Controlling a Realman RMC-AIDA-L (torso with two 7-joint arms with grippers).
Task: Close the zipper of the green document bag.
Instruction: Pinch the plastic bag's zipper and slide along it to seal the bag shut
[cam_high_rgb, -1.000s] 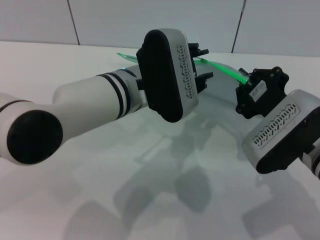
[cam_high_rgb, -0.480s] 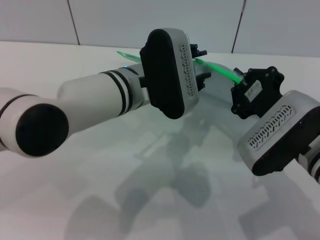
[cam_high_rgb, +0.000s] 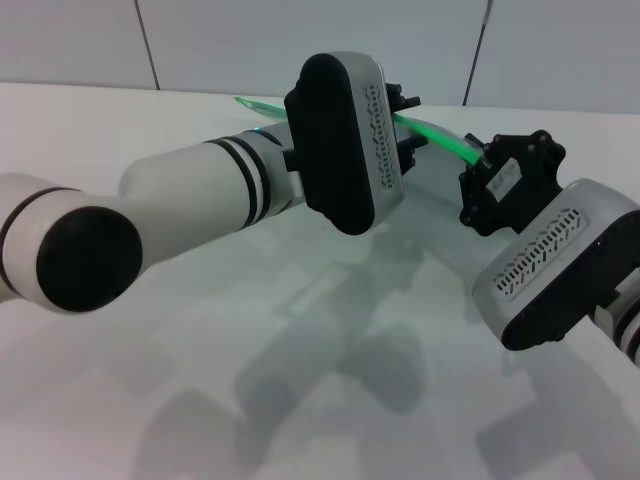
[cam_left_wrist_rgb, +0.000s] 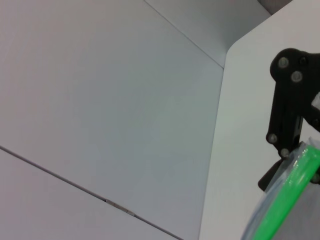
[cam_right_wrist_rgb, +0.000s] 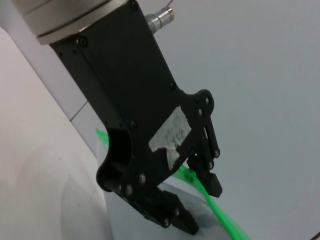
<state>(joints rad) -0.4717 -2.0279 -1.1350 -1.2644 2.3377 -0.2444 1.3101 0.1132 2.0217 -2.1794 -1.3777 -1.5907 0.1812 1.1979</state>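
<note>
The zipper (cam_high_rgb: 440, 138) is a bright green strip running across the far part of the table (cam_high_rgb: 150, 340). It is the top edge of the pale translucent green document bag (cam_high_rgb: 440, 200). My left gripper (cam_high_rgb: 412, 125) reaches over from the left, mostly behind its own wrist housing. In the right wrist view this left gripper (cam_right_wrist_rgb: 205, 210) is open, with the zipper (cam_right_wrist_rgb: 225, 215) passing between its fingers. My right gripper (cam_high_rgb: 480, 180) sits at the strip's right end. The left wrist view shows the right gripper (cam_left_wrist_rgb: 287, 150) against the end of the zipper (cam_left_wrist_rgb: 287, 202).
Grey wall panels (cam_high_rgb: 300, 40) rise right behind the table's far edge. The left forearm (cam_high_rgb: 180, 210) lies across the middle of the table. The right wrist housing (cam_high_rgb: 550, 265) hangs over the right side.
My right gripper has moved a little to the left along the green strip. The left arm has shifted slightly right.
</note>
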